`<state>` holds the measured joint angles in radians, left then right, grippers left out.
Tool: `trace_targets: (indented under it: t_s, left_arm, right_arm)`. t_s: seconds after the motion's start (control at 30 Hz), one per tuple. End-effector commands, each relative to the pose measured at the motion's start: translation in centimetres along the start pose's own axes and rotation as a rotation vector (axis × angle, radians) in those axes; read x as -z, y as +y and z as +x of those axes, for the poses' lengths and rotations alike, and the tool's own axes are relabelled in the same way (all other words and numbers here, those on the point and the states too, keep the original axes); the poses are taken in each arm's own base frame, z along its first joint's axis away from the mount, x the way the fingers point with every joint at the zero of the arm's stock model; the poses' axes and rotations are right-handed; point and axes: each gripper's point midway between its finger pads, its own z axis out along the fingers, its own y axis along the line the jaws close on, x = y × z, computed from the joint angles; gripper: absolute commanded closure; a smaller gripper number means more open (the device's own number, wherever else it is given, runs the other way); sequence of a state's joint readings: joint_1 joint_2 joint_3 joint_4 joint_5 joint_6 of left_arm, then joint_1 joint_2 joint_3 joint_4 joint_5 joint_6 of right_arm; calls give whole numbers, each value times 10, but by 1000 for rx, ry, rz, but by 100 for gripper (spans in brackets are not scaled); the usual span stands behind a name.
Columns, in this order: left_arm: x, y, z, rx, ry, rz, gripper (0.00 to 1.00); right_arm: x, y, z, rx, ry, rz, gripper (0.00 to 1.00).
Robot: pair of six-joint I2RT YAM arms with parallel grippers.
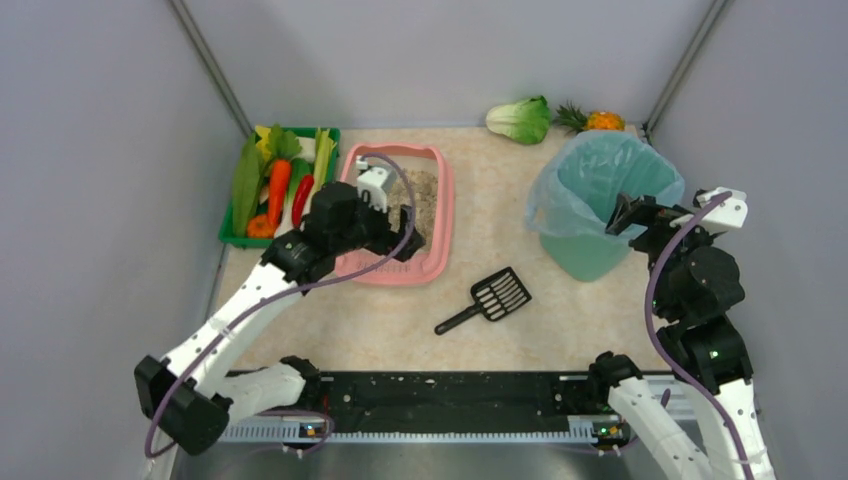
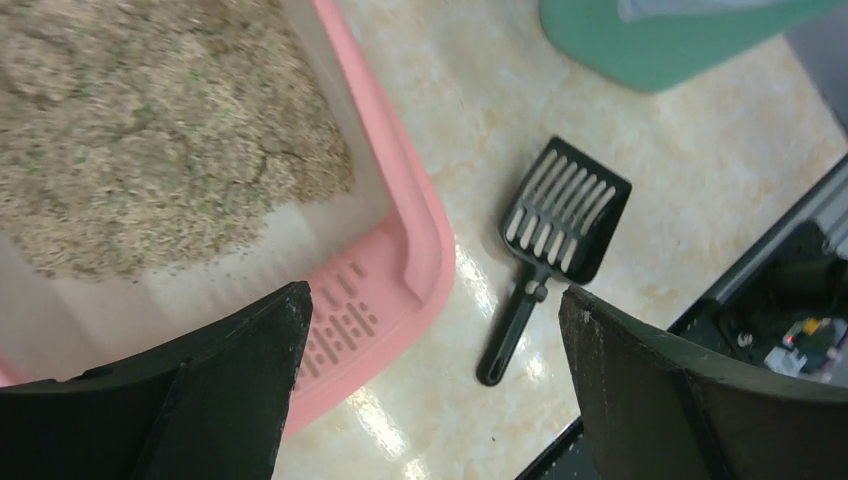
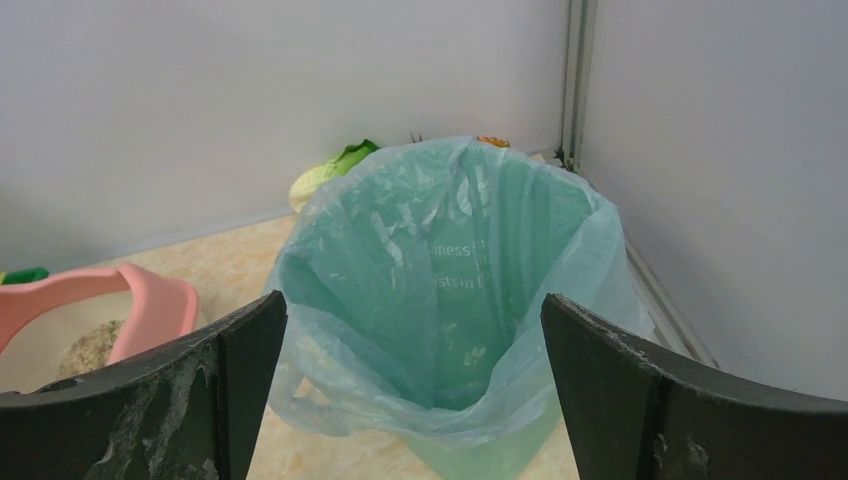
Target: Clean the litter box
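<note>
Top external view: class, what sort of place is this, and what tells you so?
Probably a robot lab test cell, not a home: plain grey partition walls box in a table, two arms are mounted at its near edge, and a litter box, scoop and bag-lined bin serve as props.

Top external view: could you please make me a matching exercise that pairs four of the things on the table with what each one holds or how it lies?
Things:
1. litter box
2. scoop
3. bin
4. crate

States:
A. lies flat, its slotted head empty
B. holds vegetables
C. is lined with a thin bag
D. holds grey-beige litter

Pairs: 1-D, 2-A, 3-C, 4-B
</note>
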<state>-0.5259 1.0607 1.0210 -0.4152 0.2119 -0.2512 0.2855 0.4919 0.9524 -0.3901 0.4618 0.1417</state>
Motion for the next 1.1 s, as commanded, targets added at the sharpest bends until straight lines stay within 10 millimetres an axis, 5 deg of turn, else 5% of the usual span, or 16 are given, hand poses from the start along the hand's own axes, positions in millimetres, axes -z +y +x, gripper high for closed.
trace_targets:
  t_s: [0.0, 0.37, 0.63, 1.07]
  left_arm:
    - [-17, -33, 10, -160, 93, 41, 1]
    - [-75, -102, 104, -432, 351, 168, 10]
    - [-91, -103, 164, -460, 406, 132, 19]
    - [-106, -88, 220, -444, 549, 83, 34]
  right_arm:
    - [4, 13, -11, -55, -10, -62, 1]
    - [7, 14, -8, -45, 18, -73, 1]
    - [10, 11, -6, -40, 28, -65, 1]
    - [13, 10, -5, -39, 35, -70, 1]
